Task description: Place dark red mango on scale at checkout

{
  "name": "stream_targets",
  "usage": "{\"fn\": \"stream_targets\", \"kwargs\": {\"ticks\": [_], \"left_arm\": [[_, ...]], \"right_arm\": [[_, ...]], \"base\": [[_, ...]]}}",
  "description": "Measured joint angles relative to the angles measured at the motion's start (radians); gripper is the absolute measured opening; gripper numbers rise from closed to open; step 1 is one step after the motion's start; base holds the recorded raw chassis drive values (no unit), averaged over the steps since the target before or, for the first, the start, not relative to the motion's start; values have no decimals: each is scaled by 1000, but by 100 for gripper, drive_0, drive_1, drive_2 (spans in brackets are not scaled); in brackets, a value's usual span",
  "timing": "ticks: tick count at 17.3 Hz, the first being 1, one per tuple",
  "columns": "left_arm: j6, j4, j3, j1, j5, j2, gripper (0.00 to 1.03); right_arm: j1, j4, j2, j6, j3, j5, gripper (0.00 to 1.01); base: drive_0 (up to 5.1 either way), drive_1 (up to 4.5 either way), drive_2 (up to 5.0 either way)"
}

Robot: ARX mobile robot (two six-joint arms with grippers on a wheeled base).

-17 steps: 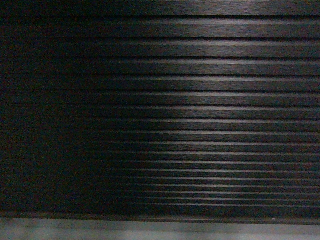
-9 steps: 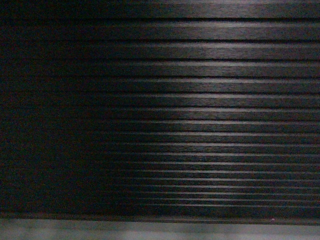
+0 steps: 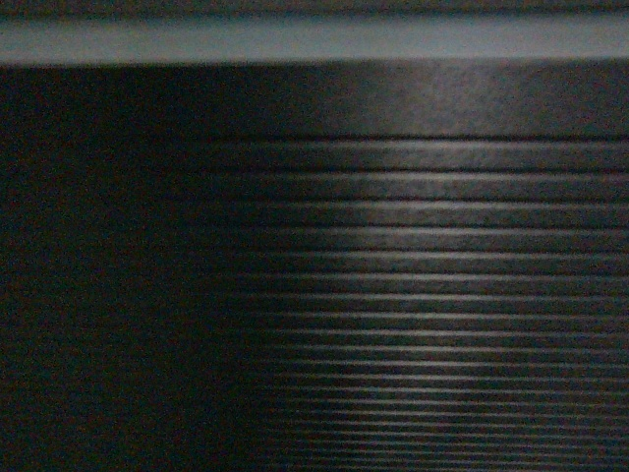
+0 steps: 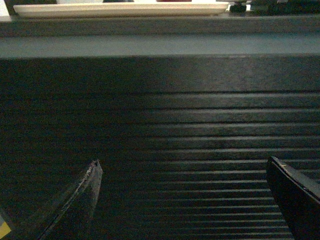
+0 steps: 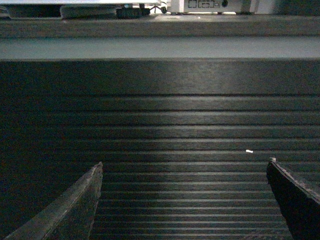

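The checkout's ribbed black front panel fills the head view, with a pale grey band along its top. In the left wrist view my left gripper stands open before the same panel, nothing between its fingers. My right gripper is open too, facing the panel. A thin dark red sliver shows above a beige tray at the frame's top edge; too little shows to call it the mango. A white flat slab's lower edge, possibly the scale, sits on the counter top.
The beige tray lies on the counter top above my left gripper. A white box with ports stands on the counter at the upper right of the right wrist view. Dark cables lie beside it.
The head view has risen: the grey floor strip at the bottom has dropped out of view, and the counter's pale upper band now shows at the top.
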Motion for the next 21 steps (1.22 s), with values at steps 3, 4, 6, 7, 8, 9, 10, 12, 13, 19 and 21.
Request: {"fn": "stream_targets", "kwargs": {"ticks": [3,4,6,7,8,9,10,12,13,19,21], "left_arm": [[3,0,0,0,0,0,98],[3,0,0,0,-1,0,98],[6,0,0,0,0,0,98],[5,0,0,0,0,0,98],[6,0,0,0,0,0,98],[6,0,0,0,-2,0,98],[5,0,0,0,-2,0,98],[6,0,0,0,0,0,98],[6,0,0,0,0,0,98],[6,-3,0,0,0,0,98],[6,0,0,0,0,0,98]], "right_arm": [[0,-1,0,0,0,0,98],[0,-1,0,0,0,0,98],[0,-1,0,0,0,0,98],[0,0,0,-1,0,0,98],[0,0,0,0,0,0,98],[0,-1,0,-1,0,0,98],[0,1,0,-1,0,0,98],[0,0,0,0,0,1,98],[0,-1,0,0,0,0,98],[0,-2,0,0,0,0,98],[0,0,0,0,0,0,98]], "base": [[0,0,0],[0,0,0],[0,0,0],[0,0,0],[0,0,0],[0,0,0],[0,0,0],[0,0,0],[0,0,0],[0,0,0],[0,0,0]]}}
